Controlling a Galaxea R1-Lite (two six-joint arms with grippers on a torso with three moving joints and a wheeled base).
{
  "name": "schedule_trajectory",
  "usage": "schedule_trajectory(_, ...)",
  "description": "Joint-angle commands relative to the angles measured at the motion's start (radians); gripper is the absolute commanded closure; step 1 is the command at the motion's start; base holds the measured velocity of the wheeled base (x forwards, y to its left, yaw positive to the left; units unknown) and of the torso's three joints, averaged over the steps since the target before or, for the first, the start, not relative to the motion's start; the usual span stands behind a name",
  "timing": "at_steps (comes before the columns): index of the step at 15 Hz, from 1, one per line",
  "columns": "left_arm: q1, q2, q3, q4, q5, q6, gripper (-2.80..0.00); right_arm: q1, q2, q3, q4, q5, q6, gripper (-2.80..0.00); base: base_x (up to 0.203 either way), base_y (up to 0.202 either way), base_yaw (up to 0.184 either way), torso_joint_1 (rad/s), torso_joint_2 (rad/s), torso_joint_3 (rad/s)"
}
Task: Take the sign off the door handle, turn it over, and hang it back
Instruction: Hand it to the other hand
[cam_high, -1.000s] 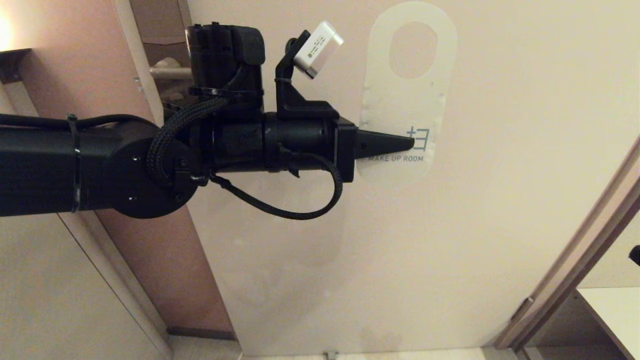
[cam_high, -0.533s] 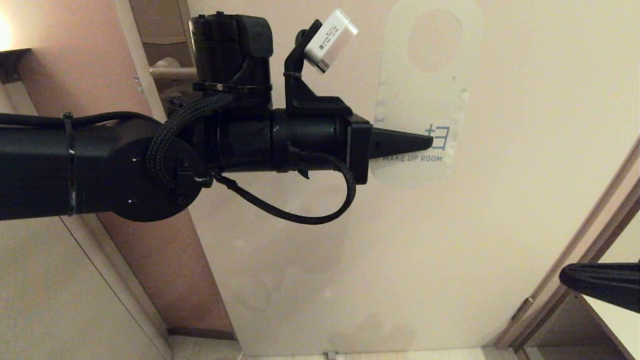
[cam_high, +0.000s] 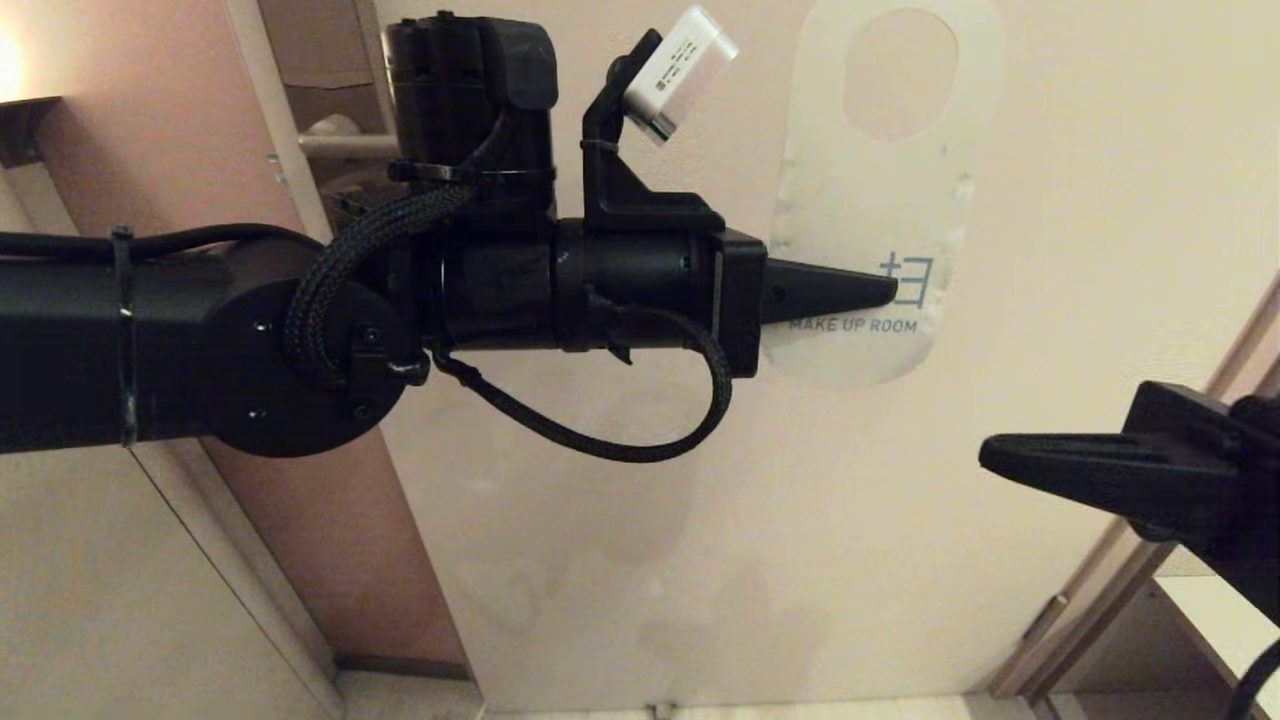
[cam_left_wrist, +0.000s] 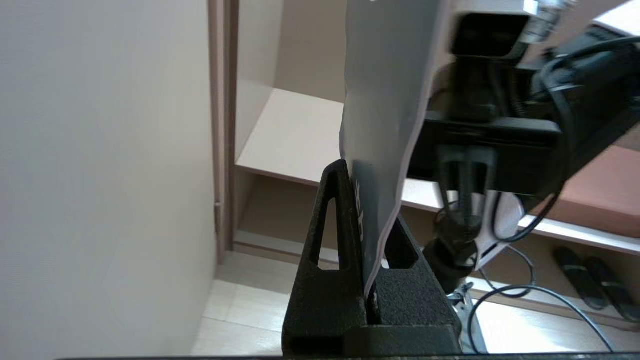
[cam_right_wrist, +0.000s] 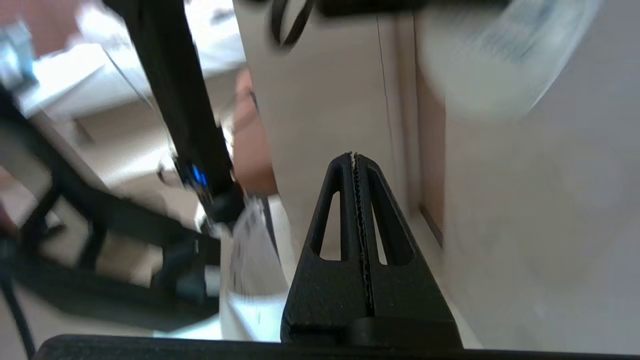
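Observation:
The sign (cam_high: 880, 200) is held upright in front of the pale door, its white side with "MAKE UP ROOM" facing the head view and its oval hole at the top. My left gripper (cam_high: 893, 290) reaches in level from the left and is shut on the sign's lower part. In the left wrist view the sign (cam_left_wrist: 385, 100) shows its grey-blue side, pinched between the fingers of the left gripper (cam_left_wrist: 367, 192). My right gripper (cam_high: 990, 452) comes in from the lower right, shut and empty, pointing left below the sign; its toothed pads meet in the right wrist view (cam_right_wrist: 354, 156). The door handle is out of view.
The pale door (cam_high: 1050, 200) fills the background, with its frame (cam_high: 1150, 560) at the lower right and a white shelf (cam_high: 1220, 620) beyond it. A brown panel (cam_high: 330, 540) stands on the left. A small door stop (cam_high: 657, 711) sits on the floor. Slippers (cam_left_wrist: 590, 285) lie under the shelf.
My left gripper has carried the sign to the right. The right gripper has come into the head view from the lower right, moving left and up towards the sign.

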Motion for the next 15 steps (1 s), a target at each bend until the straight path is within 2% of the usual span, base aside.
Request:
schedule_trajectory(1, -0.001, -0.008, -0.001, -0.003, -0.005, -0.005, 0.0, 0.025, 0.076, -0.001, -0.065, 0.009, 0.036, 0.0, 0.0, 0.0, 0.0, 0.0, 0.0, 0.0)
schedule_trajectory(6, -0.001, -0.009, 0.0, -0.001, -0.005, -0.006, 0.0, 0.098, 0.135, -0.002, -0.116, 0.017, 0.042, 0.0, 0.0, 0.0, 0.0, 0.0, 0.0, 0.0)
schedule_trajectory(7, -0.001, -0.008, 0.0, -0.001, -0.005, -0.006, 0.0, 0.1, 0.142, -0.002, -0.118, 0.017, 0.041, -2.8, 0.0, 0.0, 0.0, 0.0, 0.0, 0.0)
schedule_trajectory(15, -0.021, -0.013, -0.001, -0.028, -0.004, -0.068, 0.0, 0.098, 0.197, -0.02, -0.12, 0.014, 0.034, -2.8, 0.0, 0.0, 0.0, 0.0, 0.0, 0.0)
